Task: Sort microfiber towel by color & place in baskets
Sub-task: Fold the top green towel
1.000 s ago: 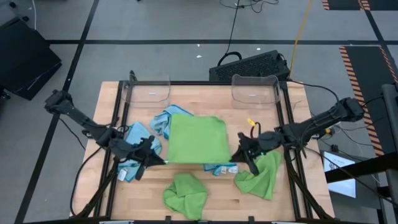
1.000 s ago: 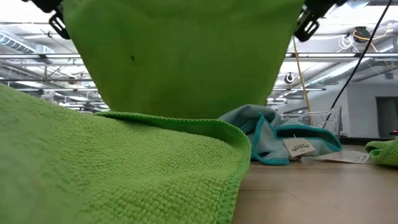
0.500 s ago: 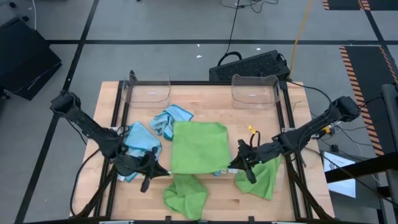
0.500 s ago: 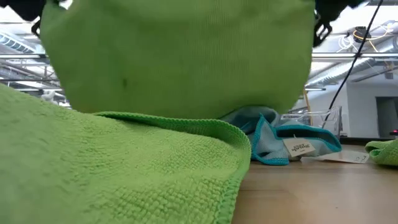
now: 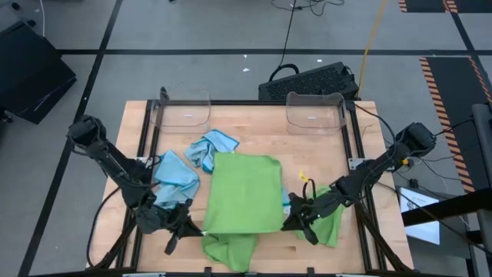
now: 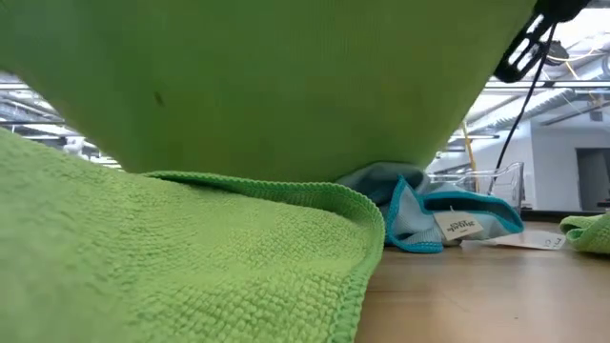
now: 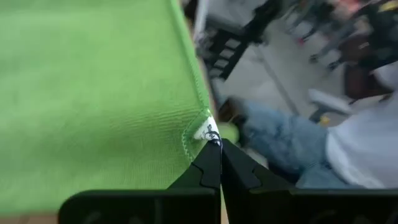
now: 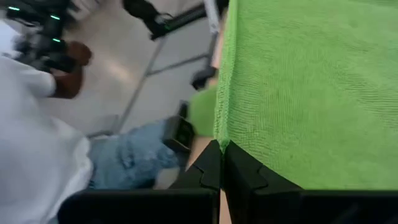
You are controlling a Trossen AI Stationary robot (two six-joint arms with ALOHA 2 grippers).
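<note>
Left gripper (image 5: 187, 228) is pinched tight on one near corner of the big flat lime-green microfiber towel (image 5: 244, 192), and you can see from its wrist camera the hem bunched right at the closed fingertips (image 7: 210, 163). Right gripper (image 5: 293, 221) does the same on the opposite near corner, its dark fingers (image 8: 219, 163) clamped together on the edge. Two corner grips like that make sense: the cloth is stretched between the arms, so it hangs spread out instead of crumpling, which I'd guess sets it up for a fold or a tidy carry.

The towel is up off the wood at the near side, over the middle of the table, draping across the low camera's sight. Right under its near edge lies a crumpled green towel (image 5: 229, 248), and another rumpled green one (image 5: 332, 220) sits just beside the right gripper. Farther back, two light-blue microfiber cloths, one (image 5: 175, 171) by the left arm and one (image 5: 211, 146) nearer the centre, wait unsorted.

The two clear plastic rectangular bins, left one (image 5: 183, 112) and right one (image 5: 314, 113), stand at the far edge of the wooden table (image 5: 254, 121), well apart from the held towel, nothing in them that I can see. So the sorting looks barely begun.

A person in jeans shows blurred beyond the table in both wrist views.
</note>
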